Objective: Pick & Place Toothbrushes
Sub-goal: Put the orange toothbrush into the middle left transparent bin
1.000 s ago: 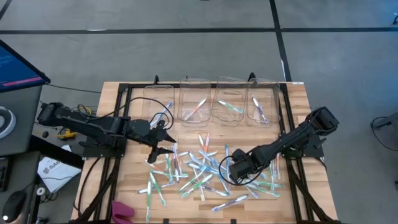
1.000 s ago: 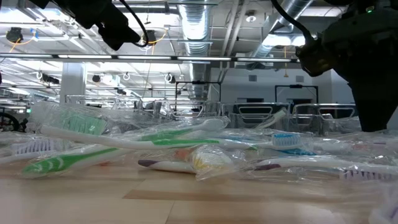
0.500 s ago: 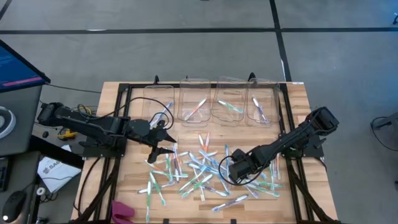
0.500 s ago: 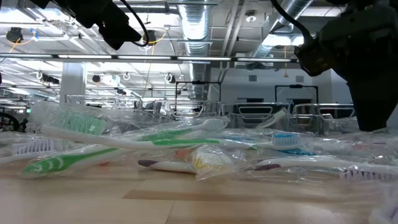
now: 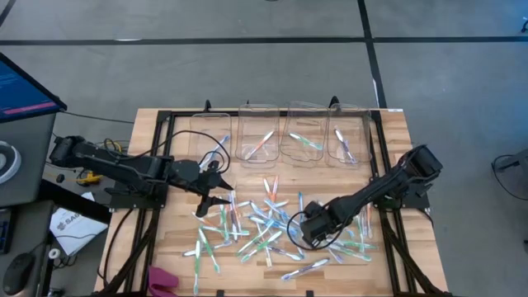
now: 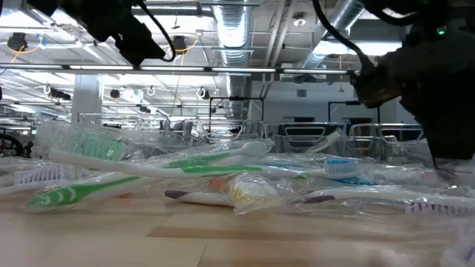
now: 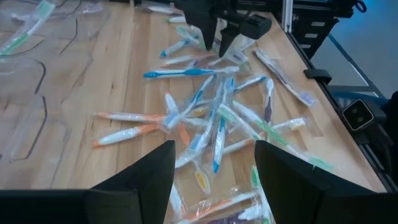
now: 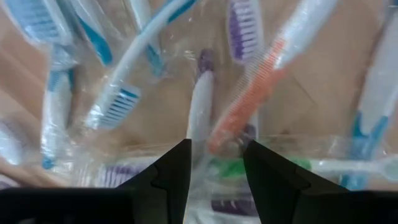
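Toothbrushes [image 5: 268, 227] lay heaped mid-tabletop [image 5: 148, 124] toward its near edge, right gripper [image 5: 307, 233] low in the heap, fingers [image 8: 171, 177] parted astride a purple-tipped handle, left gripper [image 5: 221, 188] beside the heap, fingers released, empty.

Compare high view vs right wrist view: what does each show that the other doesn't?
High view only: both arms, the four clear bins along the table's far side with a few brushes inside, the left gripper open at the pile's left edge.
Right wrist view only: bristle detail up close and a purple-tipped toothbrush lined up between the right gripper's open fingers.
Both: the wrapped toothbrushes scattered on the wooden table.
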Action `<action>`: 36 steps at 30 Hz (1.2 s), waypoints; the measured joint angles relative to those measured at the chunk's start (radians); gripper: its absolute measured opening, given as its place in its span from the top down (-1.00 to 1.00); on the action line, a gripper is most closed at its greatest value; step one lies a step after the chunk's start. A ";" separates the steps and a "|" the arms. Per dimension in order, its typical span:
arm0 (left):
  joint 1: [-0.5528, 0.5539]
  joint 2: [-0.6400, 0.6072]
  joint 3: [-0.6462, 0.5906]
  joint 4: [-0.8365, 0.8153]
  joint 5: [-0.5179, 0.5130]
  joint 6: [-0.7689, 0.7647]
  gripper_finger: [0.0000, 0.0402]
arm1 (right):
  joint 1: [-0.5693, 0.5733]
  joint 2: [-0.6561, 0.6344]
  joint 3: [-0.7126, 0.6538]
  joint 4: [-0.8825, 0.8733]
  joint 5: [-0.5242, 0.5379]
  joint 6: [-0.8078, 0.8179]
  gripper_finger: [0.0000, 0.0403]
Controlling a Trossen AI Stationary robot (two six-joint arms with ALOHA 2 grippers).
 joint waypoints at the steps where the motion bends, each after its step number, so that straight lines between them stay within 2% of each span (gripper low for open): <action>1: 0.000 0.000 -0.003 0.004 0.000 0.000 -0.06 | -0.001 0.008 0.000 0.013 -0.002 -0.005 0.30; 11: 0.000 0.000 -0.005 0.036 0.000 0.001 -0.06 | -0.019 0.006 0.000 0.021 -0.018 -0.023 0.43; 26: 0.000 0.000 -0.005 0.040 0.000 -0.001 -0.06 | -0.018 0.006 0.000 0.021 -0.021 -0.031 0.92; 36: 0.000 -0.001 -0.005 0.040 0.000 -0.001 -0.06 | -0.018 0.005 0.001 0.009 -0.021 -0.003 0.89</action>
